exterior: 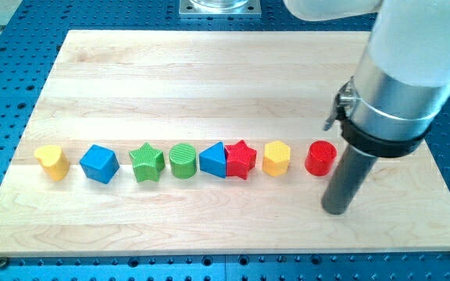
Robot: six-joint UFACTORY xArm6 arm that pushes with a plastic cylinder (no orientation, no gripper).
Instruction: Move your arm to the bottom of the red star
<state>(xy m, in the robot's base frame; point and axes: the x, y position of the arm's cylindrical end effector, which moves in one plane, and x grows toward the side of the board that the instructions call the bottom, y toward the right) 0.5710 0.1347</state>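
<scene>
The red star (241,159) lies in a row of blocks across the middle of the wooden board (209,70), touching the blue triangle (212,160) on its left. My tip (335,210) rests on the board well to the right of the star and lower in the view, just below and right of the red cylinder (320,158). The yellow hexagon (276,158) sits between the star and the red cylinder.
Left of the blue triangle the row holds a green cylinder (183,161), a green star (147,162), a blue cube (99,164) and a yellow heart (51,161). The arm's white and silver body (405,70) hangs over the board's right side.
</scene>
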